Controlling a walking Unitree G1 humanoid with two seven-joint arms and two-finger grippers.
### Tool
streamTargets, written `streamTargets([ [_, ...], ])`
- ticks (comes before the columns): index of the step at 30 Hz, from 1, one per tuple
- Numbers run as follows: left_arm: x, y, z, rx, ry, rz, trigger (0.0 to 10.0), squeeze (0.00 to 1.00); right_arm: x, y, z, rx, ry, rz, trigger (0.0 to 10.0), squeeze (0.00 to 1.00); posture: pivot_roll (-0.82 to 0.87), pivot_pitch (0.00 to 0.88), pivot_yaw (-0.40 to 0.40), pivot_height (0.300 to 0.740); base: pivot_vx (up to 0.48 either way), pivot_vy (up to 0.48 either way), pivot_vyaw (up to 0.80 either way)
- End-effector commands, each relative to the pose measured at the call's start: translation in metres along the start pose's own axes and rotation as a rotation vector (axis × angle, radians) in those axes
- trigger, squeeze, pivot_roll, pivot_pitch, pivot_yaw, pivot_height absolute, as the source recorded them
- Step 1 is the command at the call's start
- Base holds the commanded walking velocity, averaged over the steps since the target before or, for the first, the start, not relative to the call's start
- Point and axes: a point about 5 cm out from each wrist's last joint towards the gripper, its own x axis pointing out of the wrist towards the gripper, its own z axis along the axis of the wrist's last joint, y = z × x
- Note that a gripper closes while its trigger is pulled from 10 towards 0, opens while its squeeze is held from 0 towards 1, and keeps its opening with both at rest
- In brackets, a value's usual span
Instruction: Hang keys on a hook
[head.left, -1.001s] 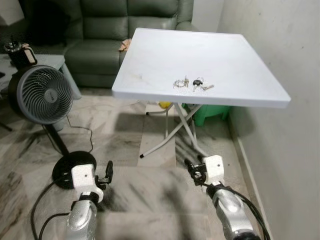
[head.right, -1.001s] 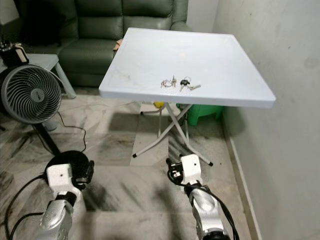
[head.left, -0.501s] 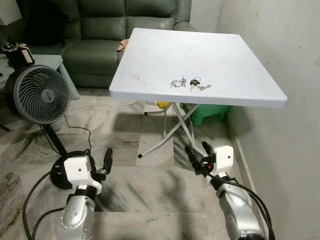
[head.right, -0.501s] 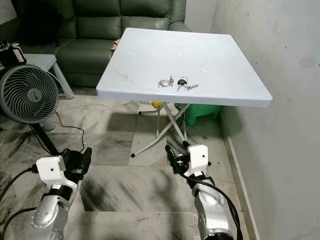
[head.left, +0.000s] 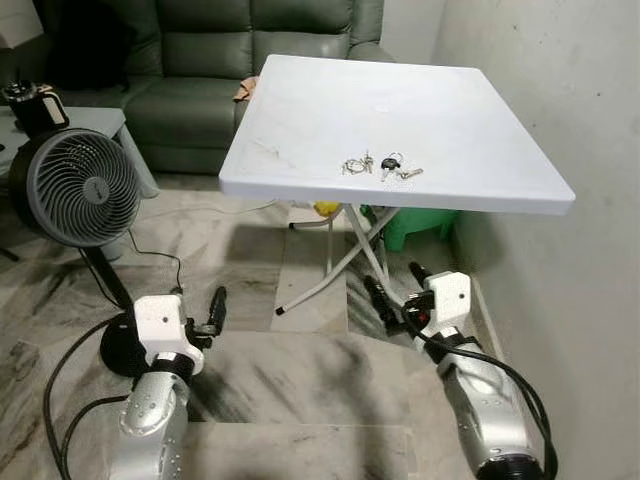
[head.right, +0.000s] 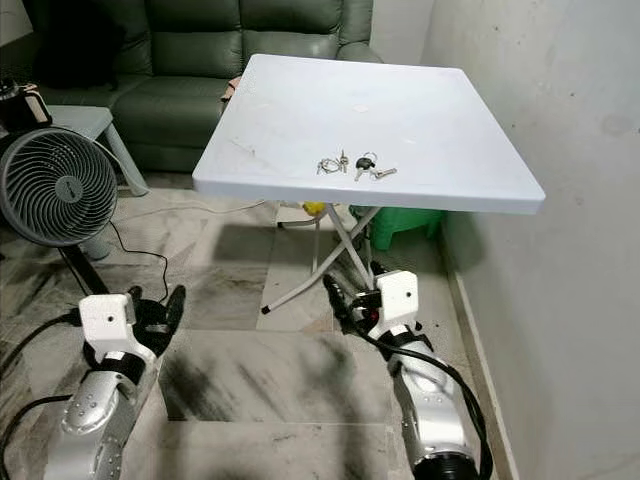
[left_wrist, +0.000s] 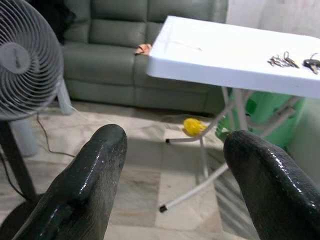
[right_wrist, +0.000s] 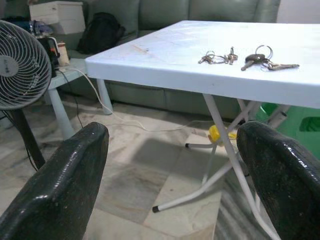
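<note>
Two bunches of metal keys (head.left: 383, 166) lie near the front edge of the white square folding table (head.left: 300, 130). Right gripper (head.left: 392, 283) and left gripper (head.left: 216, 306) hang low, fingers spread, empty. Raise right gripper above tabletop before reaching.

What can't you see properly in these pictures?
- The hook for the keys: out of frame in the eye views, so its place cannot be told.
- The two key bunches on the white table: too small in the eye views to count the keys.
- The fan: its far side is cut off by the picture edge in the left wrist view.
- The green thing under the table: mostly hidden by the tabletop.
</note>
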Motion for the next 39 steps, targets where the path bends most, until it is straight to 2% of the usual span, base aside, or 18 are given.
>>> streamTargets([
  [1,-0.001,0.001,0.002,0.013,0.001,0.005,10.0,0.00,0.001,0.000,0.004,-0.002,-0.013,-0.002,10.0,1.00,-0.09,0.000,-0.026,0.728,0.000,0.000,0.00],
  [2,-0.007,-0.002,0.000,-0.001,-0.008,0.009,10.0,0.00,-0.003,0.001,0.001,-0.008,-0.007,-0.015,10.0,0.76,-0.10,0.000,-0.023,0.728,0.000,0.000,0.00],
  [4,-0.012,-0.004,-0.001,-0.012,-0.016,0.013,10.0,0.00,-0.007,0.002,-0.001,-0.013,-0.002,-0.025,10.0,0.76,-0.10,0.000,-0.023,0.728,0.000,0.000,0.00],
  [5,-0.019,-0.008,-0.004,-0.060,-0.006,0.005,10.0,0.00,-0.011,0.006,-0.004,-0.007,0.004,-0.033,10.0,0.00,-0.10,0.000,-0.024,0.728,0.000,0.000,0.00],
  [7,-0.024,-0.011,-0.007,-0.115,0.014,-0.020,10.0,0.00,-0.013,0.013,-0.007,0.016,0.012,-0.019,10.0,0.00,-0.10,0.000,-0.024,0.728,0.000,0.000,0.00],
  [11,-0.025,-0.010,-0.010,-0.113,0.041,-0.025,10.0,0.00,-0.013,0.023,-0.012,0.027,0.027,0.035,10.0,0.00,-0.09,0.000,-0.030,0.728,0.000,0.000,0.00],
  [17,-0.021,-0.009,-0.003,-0.087,0.029,-0.041,10.0,0.00,-0.002,0.018,0.005,0.025,-0.022,0.021,10.0,0.00,-0.08,0.000,-0.036,0.728,0.000,0.000,0.00],
  [23,-0.015,-0.014,0.000,-0.080,0.026,-0.053,10.0,0.00,0.001,0.021,0.003,0.007,-0.010,0.054,10.0,0.00,-0.07,0.000,-0.038,0.728,0.000,0.000,0.00],
  [32,-0.007,-0.025,0.004,-0.089,0.016,-0.064,10.0,0.00,0.001,0.032,0.001,0.016,-0.001,0.082,10.0,0.00,-0.07,0.000,-0.037,0.728,0.289,0.000,0.00],
  [39,-0.008,-0.022,0.004,-0.078,0.024,-0.072,10.0,0.00,0.001,0.029,0.003,0.019,-0.007,0.065,10.0,0.00,-0.07,0.000,-0.034,0.728,0.370,0.000,0.00],
])
